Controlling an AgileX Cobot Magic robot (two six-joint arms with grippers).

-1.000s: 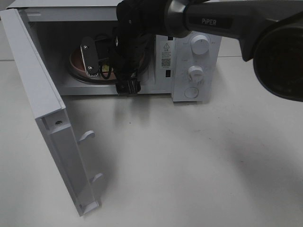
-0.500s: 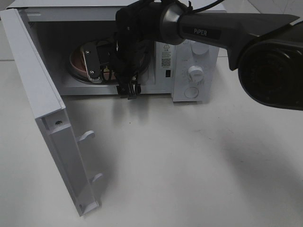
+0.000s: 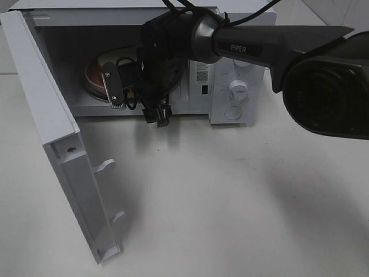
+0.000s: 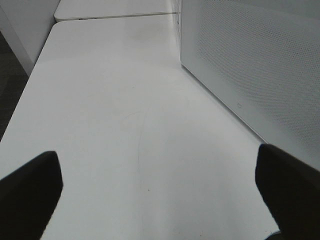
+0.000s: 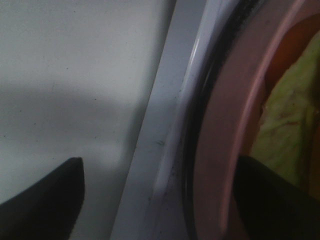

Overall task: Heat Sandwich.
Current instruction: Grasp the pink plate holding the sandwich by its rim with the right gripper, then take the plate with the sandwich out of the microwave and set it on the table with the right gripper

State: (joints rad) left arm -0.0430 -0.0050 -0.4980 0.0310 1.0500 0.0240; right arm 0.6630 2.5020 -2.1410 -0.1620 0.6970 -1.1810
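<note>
White counter (image 3: pixel 230 202) runs all around the white microwave (image 3: pixel 239 86), and its door (image 3: pixel 52 115) hangs wide open on the left. I have the right tool (image 5: pixel 157 200) poked into the opening. Its two tips are spread apart and hold nothing, with the rim of the pink plate (image 5: pixel 225 150) between them. The sandwich (image 5: pixel 285 115) sits on that plate, inside the microwave. The left tool (image 4: pixel 159 192) is spread wide too, over bare counter beside a white dotted panel (image 4: pixel 250 60). I think a tip could hook the rim when I pull out. That would drag the plate, and the sandwich might slide off.
</note>
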